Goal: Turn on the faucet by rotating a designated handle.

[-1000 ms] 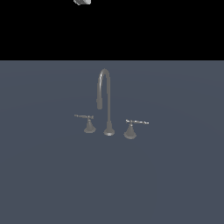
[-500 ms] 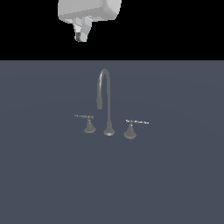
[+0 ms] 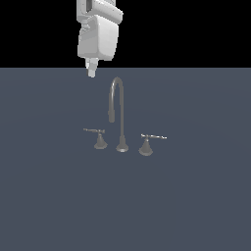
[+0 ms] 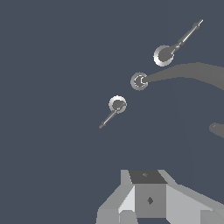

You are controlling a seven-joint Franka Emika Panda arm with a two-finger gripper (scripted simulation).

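Three grey pieces are seen standing in a row on the dark blue-grey desk [image 3: 49, 196] at the middle of the exterior view: the faucet [image 3: 117, 115] with its tall gooseneck spout in the centre, the handle [image 3: 96, 137] just to the exterior view's left of it, and the twin handle [image 3: 149, 142] with a brighter-tipped lever on the exterior view's right. Both levers are held roughly level. The white arm is shown in the upper left of the frame, with the claw [image 3: 91, 69] pointed down, well above and apart from the handle. Whether the claw is released or clenched cannot be told.
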